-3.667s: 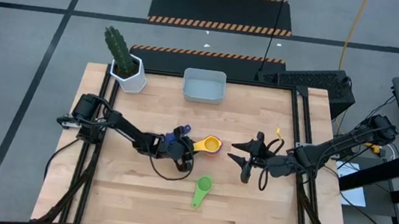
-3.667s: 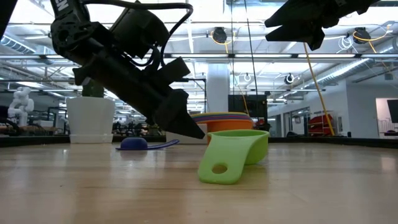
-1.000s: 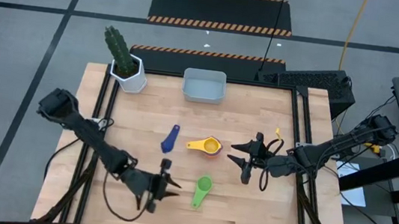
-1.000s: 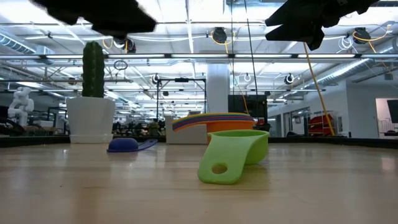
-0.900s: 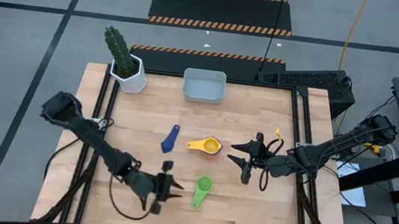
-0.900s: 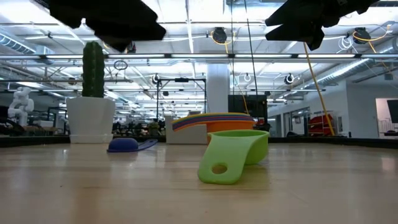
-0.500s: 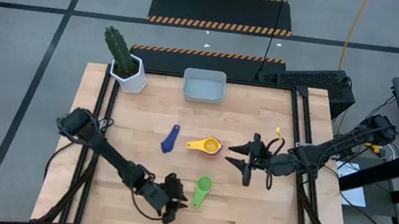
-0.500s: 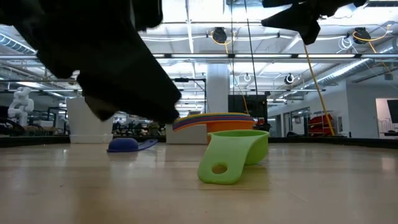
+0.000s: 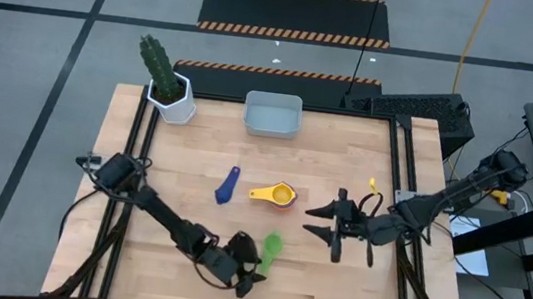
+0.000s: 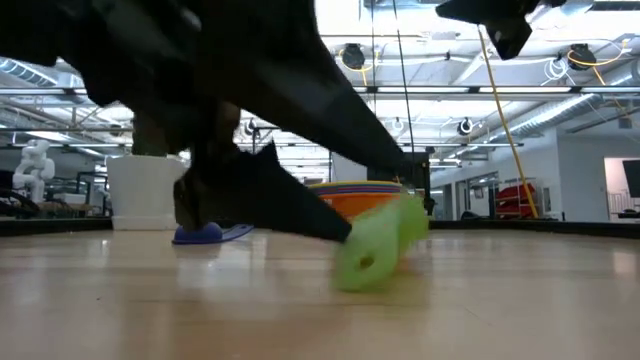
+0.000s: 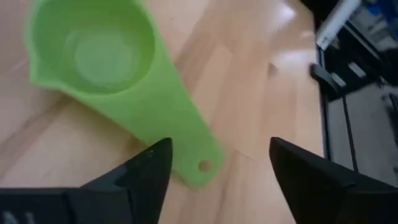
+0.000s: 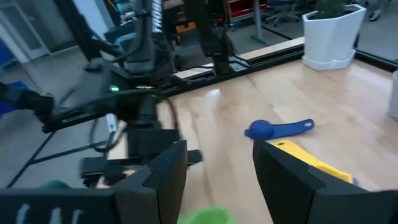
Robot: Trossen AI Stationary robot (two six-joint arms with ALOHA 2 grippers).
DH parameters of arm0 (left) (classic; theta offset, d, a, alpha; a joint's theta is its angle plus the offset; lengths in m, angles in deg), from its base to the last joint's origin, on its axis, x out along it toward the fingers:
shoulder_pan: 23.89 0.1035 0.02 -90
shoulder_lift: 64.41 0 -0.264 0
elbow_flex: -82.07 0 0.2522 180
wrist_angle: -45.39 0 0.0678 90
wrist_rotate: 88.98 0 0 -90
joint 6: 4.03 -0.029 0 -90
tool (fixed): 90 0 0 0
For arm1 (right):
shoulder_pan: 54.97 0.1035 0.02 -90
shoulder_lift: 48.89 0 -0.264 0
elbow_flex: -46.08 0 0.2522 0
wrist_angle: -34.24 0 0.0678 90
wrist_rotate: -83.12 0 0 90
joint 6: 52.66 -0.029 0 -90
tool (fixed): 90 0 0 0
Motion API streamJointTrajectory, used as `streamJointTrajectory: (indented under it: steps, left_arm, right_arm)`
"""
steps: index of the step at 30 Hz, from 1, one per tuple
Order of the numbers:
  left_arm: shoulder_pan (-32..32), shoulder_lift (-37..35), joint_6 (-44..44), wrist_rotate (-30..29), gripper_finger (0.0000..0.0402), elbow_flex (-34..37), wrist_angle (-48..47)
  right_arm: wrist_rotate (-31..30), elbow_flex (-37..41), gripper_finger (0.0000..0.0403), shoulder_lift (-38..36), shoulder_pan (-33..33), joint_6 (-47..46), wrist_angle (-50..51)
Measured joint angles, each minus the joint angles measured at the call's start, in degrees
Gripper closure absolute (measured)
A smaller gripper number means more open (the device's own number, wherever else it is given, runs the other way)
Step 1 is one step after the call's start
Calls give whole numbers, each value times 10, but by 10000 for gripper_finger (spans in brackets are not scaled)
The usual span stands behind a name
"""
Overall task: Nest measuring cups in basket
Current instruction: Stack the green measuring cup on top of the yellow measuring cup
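Note:
A green measuring cup point(image 9: 272, 243) lies on the table near its front edge, bowl up, handle toward the near left. My left gripper point(image 9: 255, 269) is low at that handle and open. In the left wrist view its fingers stand on either side of the handle's free end point(image 11: 199, 165). A stack of nested cups, yellow and orange outermost point(image 9: 282, 194), sits mid-table. A dark blue cup point(image 9: 227, 183) lies bowl down to its left. The pale basket point(image 9: 272, 115) stands at the far edge. My right gripper point(image 9: 311, 222) hangs open above the table, right of the stack. My left gripper comes at the green cup's handle slanting down from the far left. One fingertip point(image 11: 155, 158) overlaps the handle's edge point(image 11: 177, 146). I cannot tell whether it touches. The cup rests on the table.
A white hexagonal pot with a cactus point(image 9: 174, 99) stands at the far left corner. Bare wood lies between the stack and the basket. The table's rails run along its left and right edges.
My left gripper has swung down and toward the table's right, from the near left to the green cup's handle, rolling as it went. In the low view the green cup is now blurred and slightly shifted. My right gripper has drifted a little toward the near edge.

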Motion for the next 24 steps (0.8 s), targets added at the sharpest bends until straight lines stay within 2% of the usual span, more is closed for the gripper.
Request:
streamJointTrajectory:
  steps: [4, 8, 19, 24]
  left_arm:
    - [7, 15, 28, -3, 105, 0, -9]
    - [9, 17, 29, -1, 102, 0, -8]
    - [15, 10, -1, 2, 141, 1, 4]
    - [33, 10, 0, -5, 138, 1, 7]
  right_arm:
    - [0, 0, 227, 0, 22, 3, -12]
    - [-1, 0, 227, 0, 38, 7, -17]
    - [-1, 0, 227, 0, 40, 11, -21]
    - [-2, 0, 227, 0, 40, 9, -21]
